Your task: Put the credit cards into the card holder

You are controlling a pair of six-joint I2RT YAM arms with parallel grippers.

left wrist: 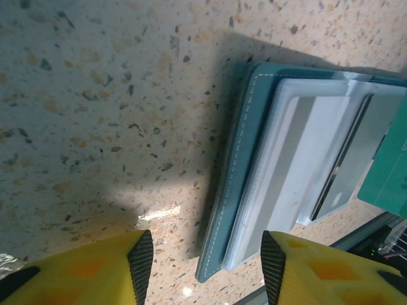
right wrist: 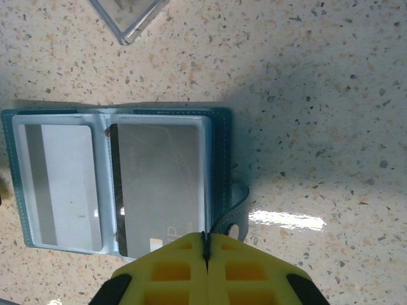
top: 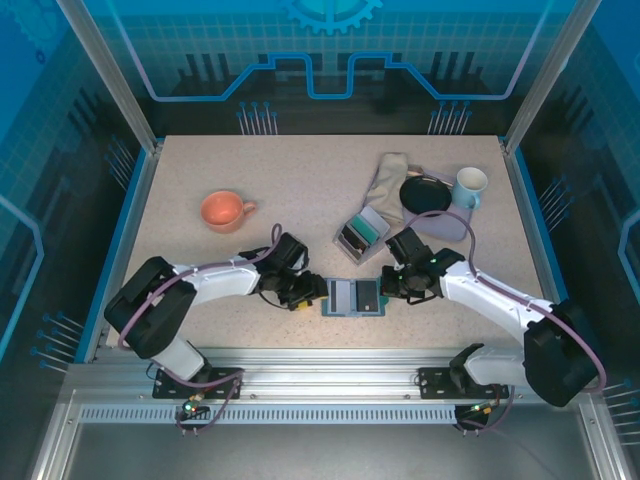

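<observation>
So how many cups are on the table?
2. An orange cup sits on the left side, and a pale blue mug stands at the back right, next to a black dish. I can't see any others hiding.

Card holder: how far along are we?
Done: the holder lies open; a grey striped card and a silver card seem to sit in its sleeves. In hand: right gripper shut on a green card above the holder's edge, left gripper open by the opposite edge. Left: cards lie in the tray.
</observation>
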